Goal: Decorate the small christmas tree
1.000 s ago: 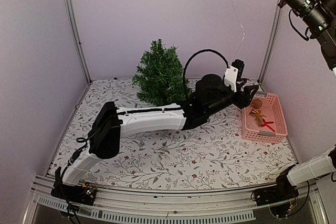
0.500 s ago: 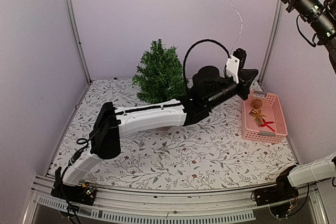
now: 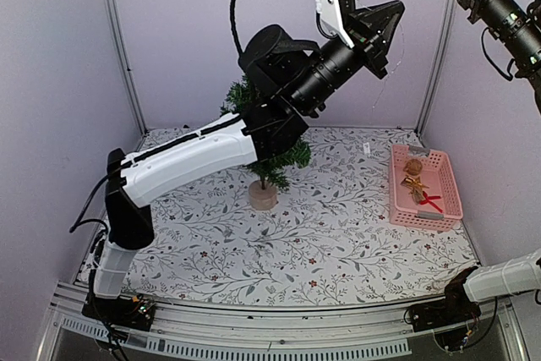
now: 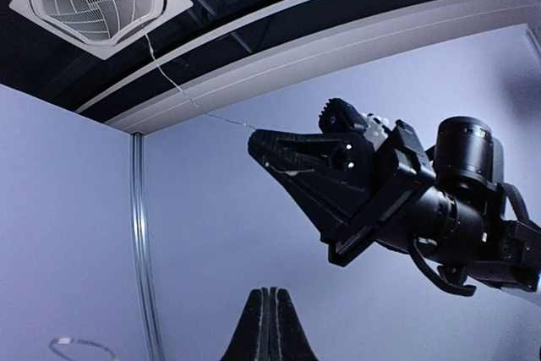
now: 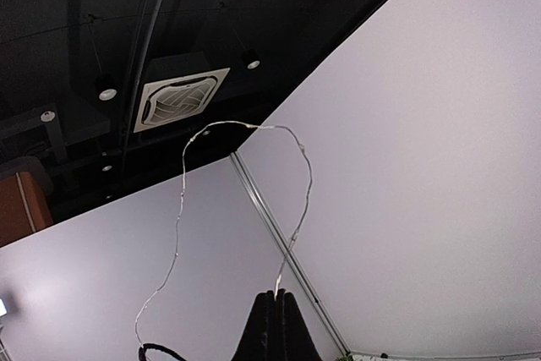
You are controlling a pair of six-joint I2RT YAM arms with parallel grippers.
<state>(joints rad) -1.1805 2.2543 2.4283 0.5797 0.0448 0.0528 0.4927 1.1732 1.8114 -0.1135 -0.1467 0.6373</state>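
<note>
Wire [image 5: 181, 200], thin and shiny, hangs in a big loop high in the air. The right gripper [image 5: 275, 319] is squeezed tight on one end; the wire comes right out of its tips. The left gripper [image 4: 269, 319] is squeezed together too, but I cannot tell if the wire is caught in it. The small christmas tree [image 3: 286, 158] stands down on the table [image 3: 338, 251] on its round wood base [image 3: 263, 196], partly hidden behind the left arm [image 3: 194, 154]. A pink basket [image 3: 427, 219] sits well off to its right.

I think the job now is to bring the wire down and lay it on the tree. To do that well, the grippers should come down slowly together, hold the loop wide over the tree top, and not pull hard, so the wire does not snap or slip out. The left arm is close to the branches, so it must not bump the tree over.
</note>
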